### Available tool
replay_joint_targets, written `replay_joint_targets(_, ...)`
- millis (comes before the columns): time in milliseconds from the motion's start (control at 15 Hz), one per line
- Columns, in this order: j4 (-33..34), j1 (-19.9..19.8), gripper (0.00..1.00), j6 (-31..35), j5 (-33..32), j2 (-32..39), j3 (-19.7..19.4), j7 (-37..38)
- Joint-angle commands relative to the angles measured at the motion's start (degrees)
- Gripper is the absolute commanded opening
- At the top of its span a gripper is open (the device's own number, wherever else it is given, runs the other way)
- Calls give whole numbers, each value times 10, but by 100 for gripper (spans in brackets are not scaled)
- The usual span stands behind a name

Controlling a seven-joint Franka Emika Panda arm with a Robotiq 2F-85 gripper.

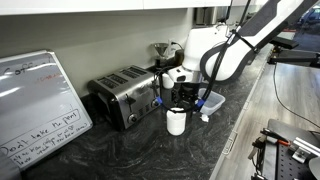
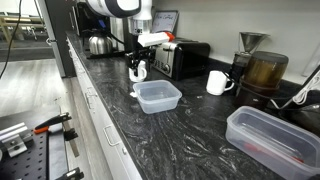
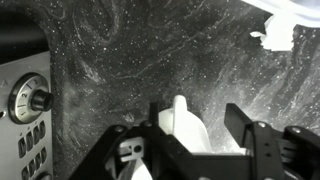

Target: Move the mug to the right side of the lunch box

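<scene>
I had the gripper (image 3: pixel 203 128) over the mug (image 1: pixel 176 122) with its fingers spread apart. In the wrist view the white cup sat between them with a gap toward one finger, so nothing was clamped. The mug stood on the dark counter (image 1: pixel 120 150) near the toaster (image 1: pixel 124 95), just left of the clear lunch box (image 2: pixel 158 97) in both exterior views, with a similar white cup (image 2: pixel 218 82) well apart to the right in the second.
</scene>
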Motion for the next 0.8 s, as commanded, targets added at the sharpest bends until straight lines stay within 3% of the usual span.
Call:
replay_joint_targets(0, 15, -20, 39, 6, -7, 16, 13, 5)
replay_joint_targets(333, 16, -20, 3, 6, -11, 12, 14, 11)
replay_joint_targets(467, 18, -18, 0, 4, -16, 10, 15, 16)
replay_joint_targets(733, 11, -20, 3, 0, -22, -2, 16, 20)
